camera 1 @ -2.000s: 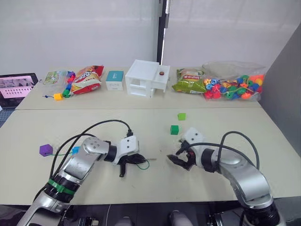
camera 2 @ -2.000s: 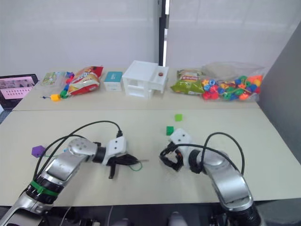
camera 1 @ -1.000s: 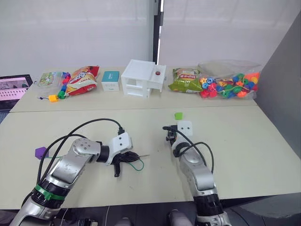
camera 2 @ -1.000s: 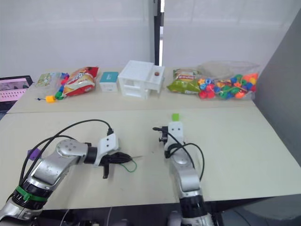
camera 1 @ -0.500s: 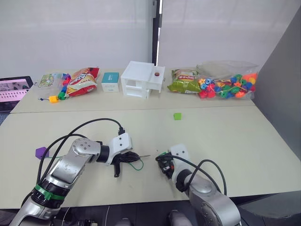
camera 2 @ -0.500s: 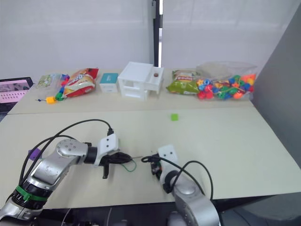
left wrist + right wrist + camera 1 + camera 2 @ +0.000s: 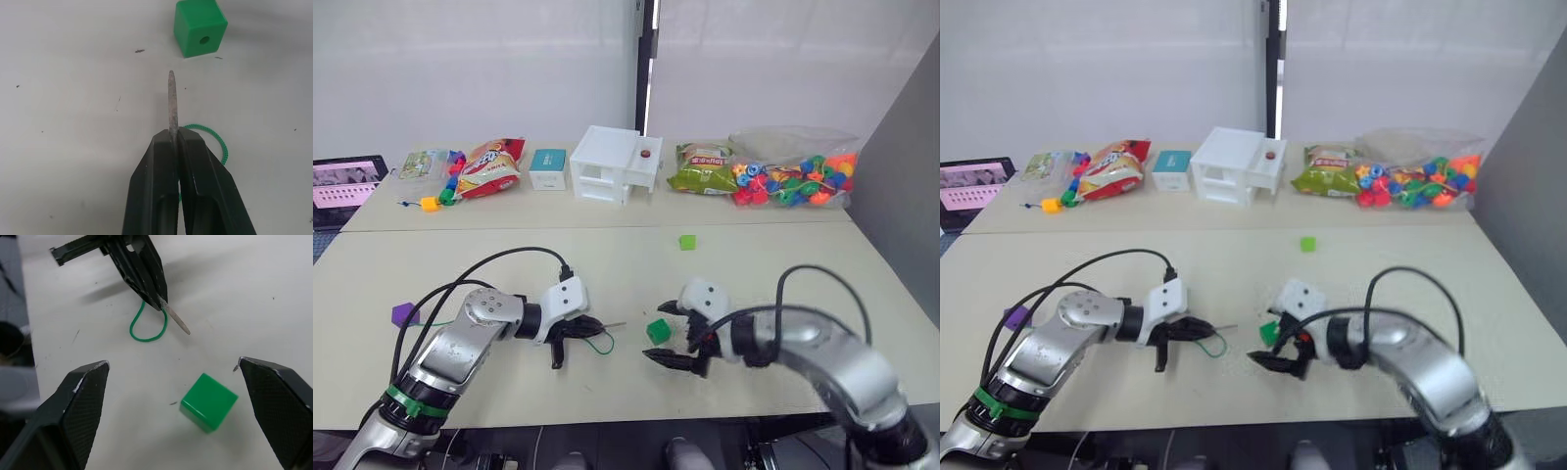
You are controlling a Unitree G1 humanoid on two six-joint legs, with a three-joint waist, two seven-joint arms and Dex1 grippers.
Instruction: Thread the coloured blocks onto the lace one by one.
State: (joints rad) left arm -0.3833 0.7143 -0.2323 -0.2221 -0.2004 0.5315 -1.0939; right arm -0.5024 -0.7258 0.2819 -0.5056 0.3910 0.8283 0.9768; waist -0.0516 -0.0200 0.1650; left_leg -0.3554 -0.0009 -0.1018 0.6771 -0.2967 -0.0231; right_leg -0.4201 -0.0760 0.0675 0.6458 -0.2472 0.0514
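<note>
Pinching the stiff grey tip of the lace (image 7: pixel 171 105), the left gripper (image 7: pixel 176 147) has its two black fingers pressed together on the shaft, with the pointed end projecting forward past the fingertips. Just behind the fingertips, a short loop of the green cord curls out to one side and lies on the table (image 7: pixel 607 255). Straight ahead of the tip, near but not touching it, sits the dark green block (image 7: pixel 200 28), resting flat on the table with one hole facing back toward the needle.

Spread wide, the right gripper (image 7: pixel 171 377) holds nothing. The dark green block lies on the table between its two fingers, nearer one of them and touching neither. Beyond the block, the left gripper and its pinched needle point toward the right gripper's open gap.

Farther out from the right gripper, well apart, the light green block (image 7: pixel 687 242) lies alone on the table. Out past the left arm, a purple block (image 7: pixel 404 313) rests near the table's left side.

Along the far edge stand a white drawer unit (image 7: pixel 615 164), a small teal box (image 7: pixel 549 167), two snack bags (image 7: pixel 492 166) (image 7: pixel 702 167) and a clear bag of round beads (image 7: pixel 793 180).
</note>
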